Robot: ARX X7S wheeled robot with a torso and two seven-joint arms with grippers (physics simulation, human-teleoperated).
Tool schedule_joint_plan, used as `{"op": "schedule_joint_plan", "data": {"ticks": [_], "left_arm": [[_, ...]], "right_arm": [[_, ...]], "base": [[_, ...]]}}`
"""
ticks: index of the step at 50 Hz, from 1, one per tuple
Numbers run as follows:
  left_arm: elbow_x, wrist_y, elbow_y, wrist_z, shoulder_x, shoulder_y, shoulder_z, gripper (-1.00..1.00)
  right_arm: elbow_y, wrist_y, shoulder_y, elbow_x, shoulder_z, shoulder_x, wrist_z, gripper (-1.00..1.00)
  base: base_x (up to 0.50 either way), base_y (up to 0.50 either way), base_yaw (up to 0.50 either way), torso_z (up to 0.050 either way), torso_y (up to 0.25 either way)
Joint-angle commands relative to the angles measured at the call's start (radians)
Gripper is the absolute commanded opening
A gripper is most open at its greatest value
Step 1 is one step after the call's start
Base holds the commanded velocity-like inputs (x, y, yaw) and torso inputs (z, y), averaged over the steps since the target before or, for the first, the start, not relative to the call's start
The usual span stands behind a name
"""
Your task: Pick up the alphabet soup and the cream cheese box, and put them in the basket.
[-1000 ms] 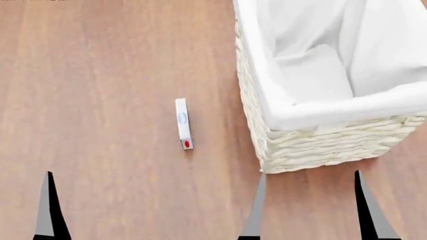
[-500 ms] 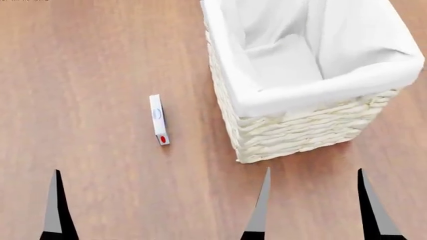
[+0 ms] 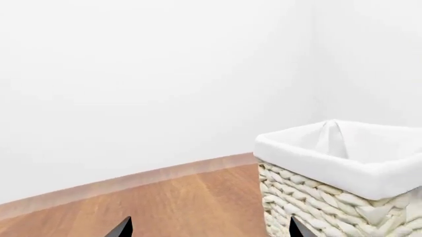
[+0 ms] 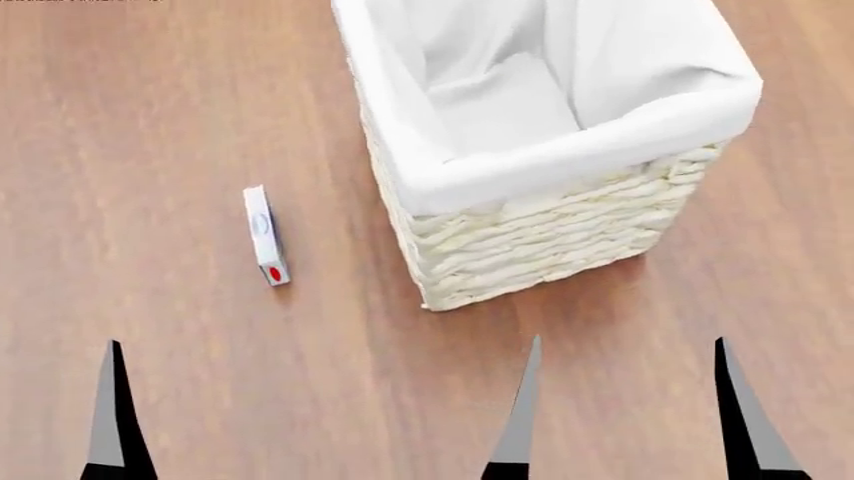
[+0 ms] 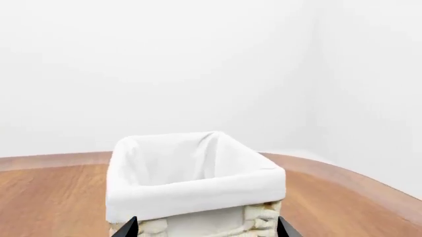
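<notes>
Cream cheese box [image 4: 266, 236]: lying flat on wooden floor [image 4: 160, 120], just left of basket [image 4: 534, 225], apart from it. Left claw [image 4: 314, 410] and right claw [image 5: 206, 228]: both spread wide, empty, low near basket.

Cream woven basket [image 4: 534, 235]; seemingly white-blue-red cream cheese box [image 4: 264, 236]

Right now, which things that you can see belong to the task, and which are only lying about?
Belonging to the task:
- cream cheese box, lying on the floor to the left of the basket, apart from it
- basket, nothing visible inside
- alphabet soup: not in view

Only lying about:
- nothing else; only the wooden floor and white walls
</notes>
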Motion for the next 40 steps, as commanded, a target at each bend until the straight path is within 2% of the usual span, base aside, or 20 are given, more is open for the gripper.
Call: {"op": "schedule_joint_plan", "data": {"ticks": [1, 19, 29, 40], "left_arm": [[0.0, 0.004, -0.005, -0.006, -0.004, 0.001, 0.002, 1.0], [-0.004, 0.009, -0.012, -0.01, -0.008, -0.001, 0.01, 1.0], [-0.016, 0.025, -0.012, -0.012, -0.017, 0.009, 0.008, 1.0], [-0.018, 0.028, -0.03, -0.011, -0.017, 0.001, 0.018, 1.0]], "right_arm": [[-0.001, 0.001, 0.001, 0.0, -0.005, 0.004, 0.006, 1.0], [0.0, -0.007, -0.004, -0.001, -0.012, 0.012, 0.015, 1.0], [-0.021, 0.006, -0.015, -0.024, -0.028, 0.016, 0.026, 1.0], [-0.199, 0.162, -0.081, 0.018, -0.018, 0.047, 0.048, 1.0]], "base": [[0.0, 0.0, -0.24, 0.0, 0.0], [0.0, 0.0, -0.24, 0.0, 0.0], [0.0, 0.0, -0.03, 0.0, 0.0], [0.0, 0.0, 0.0, 0.0, 0.0]]}}
